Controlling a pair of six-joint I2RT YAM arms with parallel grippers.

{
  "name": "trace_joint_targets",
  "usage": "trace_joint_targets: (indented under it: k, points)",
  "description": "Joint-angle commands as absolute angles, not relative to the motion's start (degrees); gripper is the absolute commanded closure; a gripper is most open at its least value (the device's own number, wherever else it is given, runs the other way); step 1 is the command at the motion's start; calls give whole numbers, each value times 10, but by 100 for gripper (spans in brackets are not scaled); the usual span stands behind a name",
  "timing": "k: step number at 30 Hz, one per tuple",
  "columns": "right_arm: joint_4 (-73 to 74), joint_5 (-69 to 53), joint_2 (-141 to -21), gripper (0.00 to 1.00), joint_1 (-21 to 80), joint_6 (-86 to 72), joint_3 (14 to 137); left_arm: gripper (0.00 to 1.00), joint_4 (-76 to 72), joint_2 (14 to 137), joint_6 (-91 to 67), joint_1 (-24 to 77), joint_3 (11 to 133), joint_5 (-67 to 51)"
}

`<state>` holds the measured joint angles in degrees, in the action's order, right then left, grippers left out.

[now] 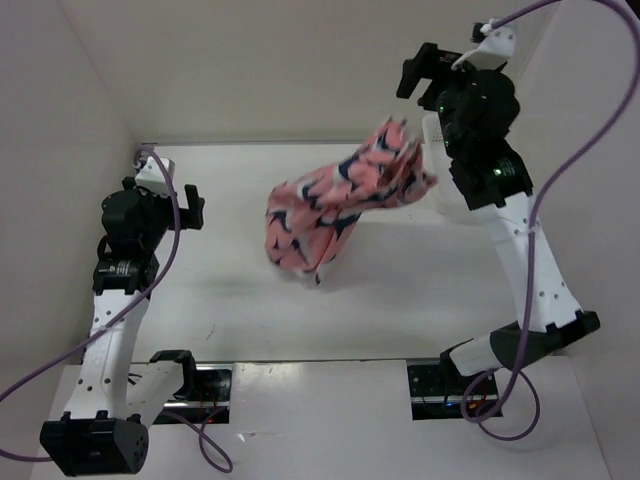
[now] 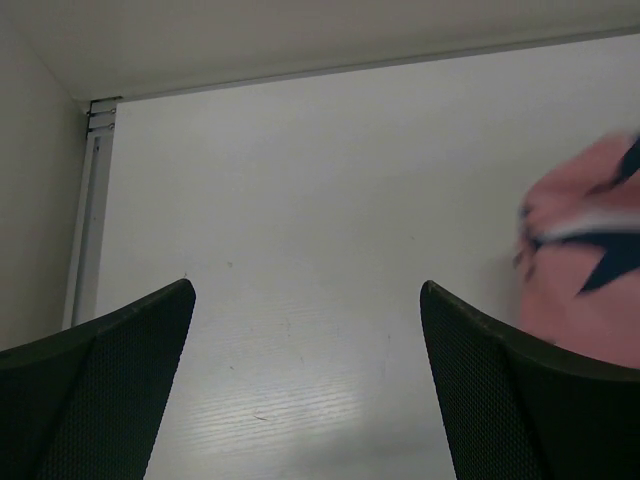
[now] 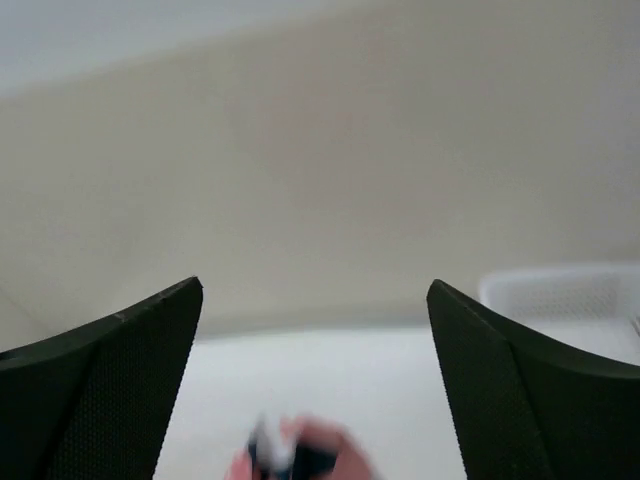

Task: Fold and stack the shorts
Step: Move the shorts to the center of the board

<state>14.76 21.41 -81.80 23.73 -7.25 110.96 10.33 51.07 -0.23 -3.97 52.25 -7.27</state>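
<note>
The salmon-pink shorts (image 1: 335, 195) with navy-and-white shapes hang bunched in the air over the middle of the white table (image 1: 230, 290), their upper end near my right arm. They are blurred at the right edge of the left wrist view (image 2: 585, 270) and at the bottom of the right wrist view (image 3: 300, 455). My right gripper (image 1: 415, 75) is raised above the shorts' upper end, open and empty (image 3: 315, 330), facing the back wall. My left gripper (image 1: 188, 205) is open and empty at the table's left (image 2: 305, 330), apart from the shorts.
A white mesh basket (image 3: 560, 295) stands at the table's far right, mostly hidden behind my right arm in the top view (image 1: 445, 195). Walls close the table in at the back and left. The table's back left corner (image 2: 100, 110) shows in the left wrist view.
</note>
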Motion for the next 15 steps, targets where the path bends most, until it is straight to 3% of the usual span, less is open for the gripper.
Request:
trace_joint_targets:
  k: [1,4,9,15]
  points:
    - [215,175,-867,0,200,-112,1029,0,104,493,0,-37,536,-81]
    - [257,164,-883,0,200,-114,993,0,130,493,0,-37,531,-99]
    - [243,85,-813,0,225,-159,847,0,226,493,0,-3,499,-139]
    - [264,62,-780,4,294,-246,675,0,235,527,0,76,445,-64]
